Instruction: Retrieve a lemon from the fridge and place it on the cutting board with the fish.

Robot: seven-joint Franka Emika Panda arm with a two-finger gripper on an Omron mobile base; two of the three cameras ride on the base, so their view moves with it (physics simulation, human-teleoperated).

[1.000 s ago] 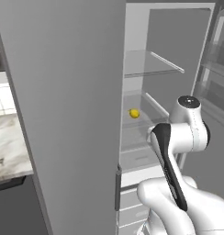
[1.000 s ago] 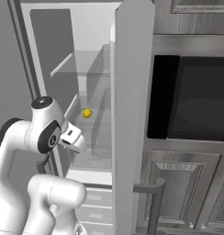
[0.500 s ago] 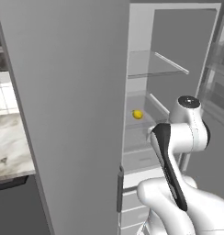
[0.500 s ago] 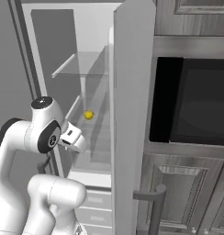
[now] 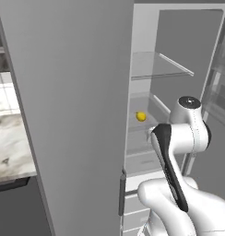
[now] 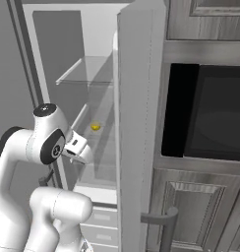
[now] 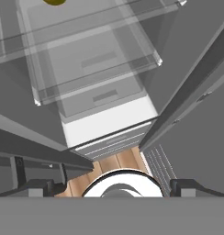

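Note:
The fridge stands open, its grey door (image 5: pixel 73 115) swung wide on the left and seen edge-on as the door (image 6: pixel 139 123) in the right base view. The lemon (image 5: pixel 141 116) lies small and yellow on a glass shelf inside, also seen as the lemon (image 6: pixel 95 126) and at the top edge as the lemon (image 7: pixel 54 2). My gripper (image 6: pixel 80 153) hangs in front of the fridge opening, below and nearer than the lemon, pointing down. In the hand view the gripper (image 7: pixel 116 188) is open, fingertips (image 7: pixel 38 187) wide apart with nothing between them. The cutting board and the fish are out of view.
Pale drawers (image 7: pixel 104 119) sit below the glass shelves, with wooden floor (image 7: pixel 109 165) under the hand. A dark built-in oven (image 6: pixel 210 118) and a panelled cabinet with a handle (image 6: pixel 159 221) stand right of the fridge. A marble counter (image 5: pixel 8 147) lies at the left.
The whole picture has shifted a little, so the base has moved; the fridge interior and lemon sit slightly further right and lower in view. The arm holds the same pose.

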